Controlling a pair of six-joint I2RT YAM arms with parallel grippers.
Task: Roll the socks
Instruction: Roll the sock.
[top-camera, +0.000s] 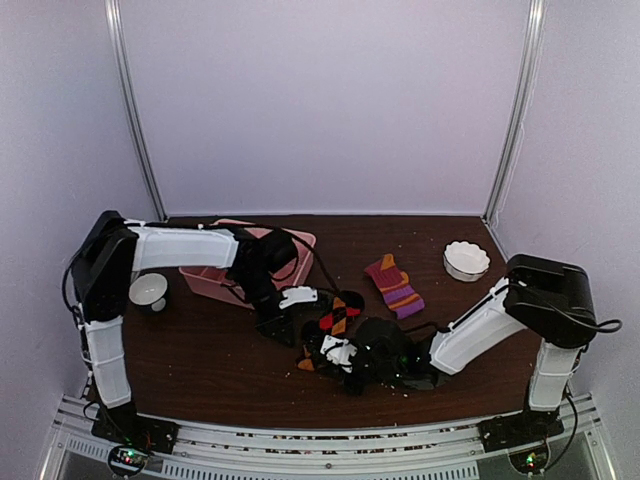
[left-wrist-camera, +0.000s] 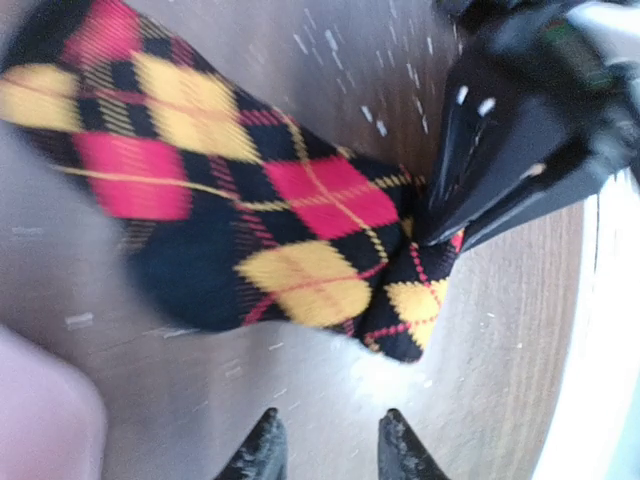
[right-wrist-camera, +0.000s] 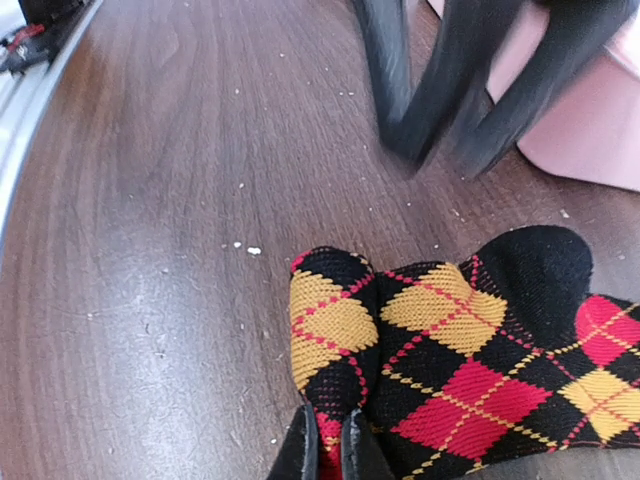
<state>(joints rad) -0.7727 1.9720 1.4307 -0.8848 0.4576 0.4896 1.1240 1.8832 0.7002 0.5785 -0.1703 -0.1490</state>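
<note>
A black sock with red and yellow diamonds lies flat on the brown table between both arms. My right gripper is shut on its folded near edge; the left wrist view shows those dark fingers pinching the fold. My left gripper hovers open just off the sock, nothing between its fingers. In the right wrist view its blurred fingers stand beyond the sock. A second sock, striped purple and orange, lies apart to the right.
A pink tray sits at the back left, partly under the left arm, and shows close behind the left fingers as a pink tray wall. A white bowl stands back right, and a white cup at the left.
</note>
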